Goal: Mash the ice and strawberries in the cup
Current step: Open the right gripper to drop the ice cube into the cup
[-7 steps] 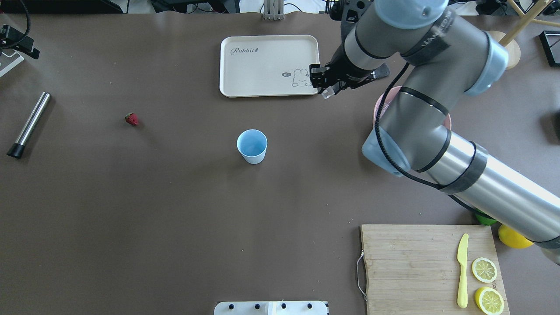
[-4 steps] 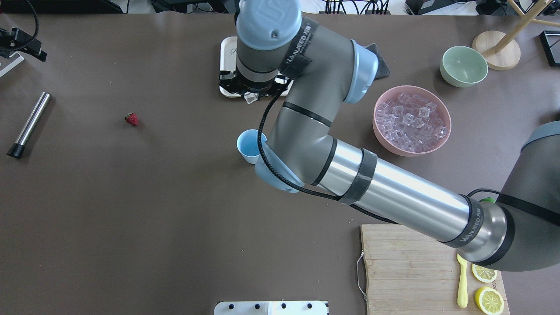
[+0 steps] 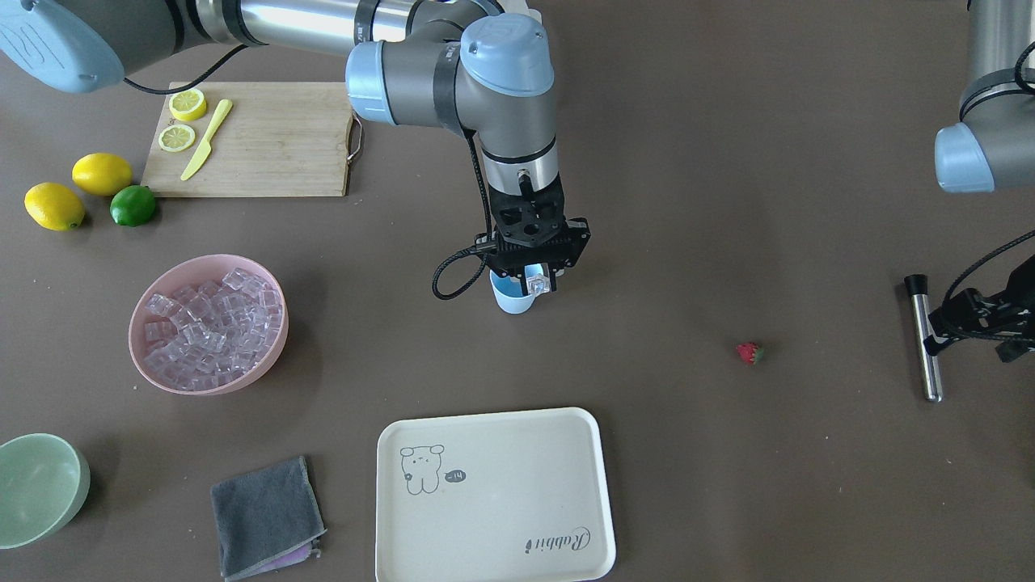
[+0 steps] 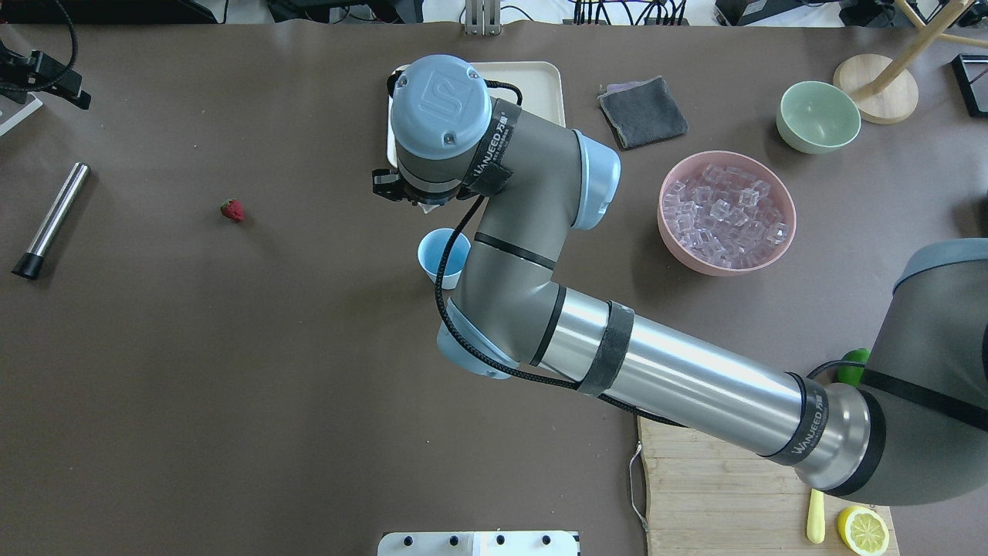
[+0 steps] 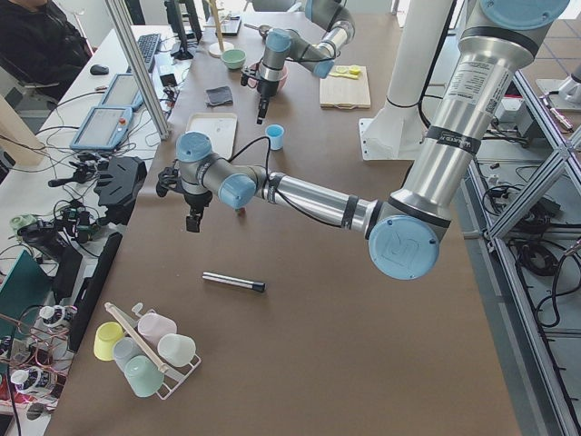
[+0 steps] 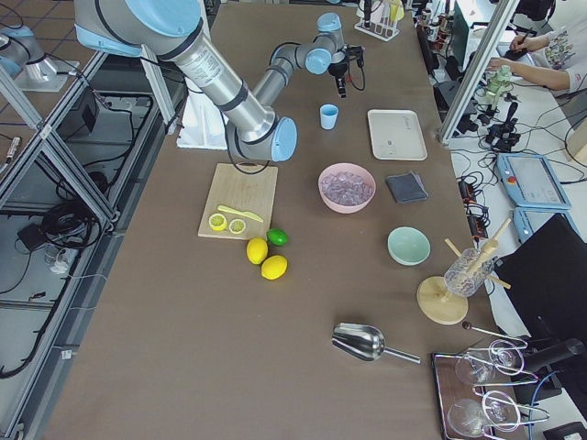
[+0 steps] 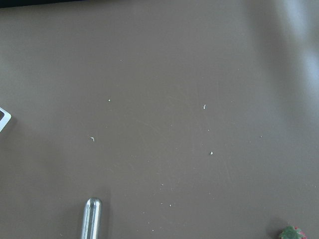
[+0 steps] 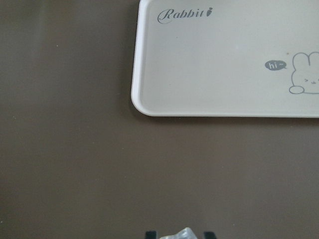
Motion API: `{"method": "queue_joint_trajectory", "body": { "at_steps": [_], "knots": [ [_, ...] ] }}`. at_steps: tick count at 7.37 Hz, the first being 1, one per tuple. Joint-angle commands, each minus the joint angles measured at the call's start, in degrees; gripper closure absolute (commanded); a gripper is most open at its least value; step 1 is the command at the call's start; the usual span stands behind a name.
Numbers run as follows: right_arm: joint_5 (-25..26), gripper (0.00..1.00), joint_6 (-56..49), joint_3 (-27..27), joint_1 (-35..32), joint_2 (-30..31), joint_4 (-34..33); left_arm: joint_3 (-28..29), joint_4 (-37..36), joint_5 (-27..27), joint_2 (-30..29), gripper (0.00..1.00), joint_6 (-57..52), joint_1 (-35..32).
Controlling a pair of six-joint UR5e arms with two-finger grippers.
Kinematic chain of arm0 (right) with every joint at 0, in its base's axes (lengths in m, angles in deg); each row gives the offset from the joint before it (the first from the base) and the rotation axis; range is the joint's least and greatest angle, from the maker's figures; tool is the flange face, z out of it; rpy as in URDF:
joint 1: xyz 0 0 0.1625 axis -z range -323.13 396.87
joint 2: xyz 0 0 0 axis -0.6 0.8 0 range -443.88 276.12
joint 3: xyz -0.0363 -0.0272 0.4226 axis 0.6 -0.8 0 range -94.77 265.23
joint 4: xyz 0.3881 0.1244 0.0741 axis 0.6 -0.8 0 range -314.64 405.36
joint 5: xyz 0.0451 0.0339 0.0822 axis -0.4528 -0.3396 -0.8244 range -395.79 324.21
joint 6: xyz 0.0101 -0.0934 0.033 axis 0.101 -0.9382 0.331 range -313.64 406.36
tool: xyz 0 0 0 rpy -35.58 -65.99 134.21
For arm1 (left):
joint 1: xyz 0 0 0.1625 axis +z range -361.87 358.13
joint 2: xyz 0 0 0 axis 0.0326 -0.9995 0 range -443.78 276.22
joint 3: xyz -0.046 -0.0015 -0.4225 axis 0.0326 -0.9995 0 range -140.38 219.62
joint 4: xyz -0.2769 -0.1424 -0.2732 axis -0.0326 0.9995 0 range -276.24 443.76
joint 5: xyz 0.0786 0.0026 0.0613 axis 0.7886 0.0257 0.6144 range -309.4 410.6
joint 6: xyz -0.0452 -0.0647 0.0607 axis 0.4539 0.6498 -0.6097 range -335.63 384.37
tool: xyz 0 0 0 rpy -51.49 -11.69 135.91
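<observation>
Facing the front camera, my right gripper (image 3: 535, 280) pinches one clear, glassy ice cube (image 3: 539, 284) just above the light blue cup (image 3: 512, 300); the small red strawberry (image 3: 749, 352) lies well apart. Overhead, the cup shows its blue inside. My wrist camera shows the cube between my fingertips (image 8: 150, 234). I cannot tell whether my left gripper (image 3: 962, 319) is clenched or released.

In the front-facing view the cup (image 3: 511, 304) stands mid-frame, the tray (image 3: 495, 517) below it, the cloth (image 3: 267, 516) left of the tray. The wide bowl (image 3: 210, 386) holding ice (image 3: 212, 323) sits at left, a smaller bowl (image 3: 40, 489) in the lower left corner. The cutting board (image 3: 275, 153) at upper left carries lemon pieces (image 3: 187, 103) and a knife (image 3: 205, 139). The strawberry (image 3: 749, 352) lies right of the cup, the metal rod (image 3: 926, 347) farther right.
</observation>
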Motion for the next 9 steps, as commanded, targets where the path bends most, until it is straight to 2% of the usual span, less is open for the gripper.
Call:
{"method": "queue_joint_trajectory", "body": {
  "at_steps": [1, 9],
  "knots": [
    [0.12, 1.00, -1.00, 4.32, 0.70, 3.63, -0.07, -0.47, 0.31, 0.00, 0.32, 0.02, -0.06, -0.03],
    [0.65, 0.98, -0.99, 3.63, 2.11, 3.98, 0.37, -0.74, 1.63, 0.00, 0.15, 0.02, 2.40, 0.06]
  ]
}}
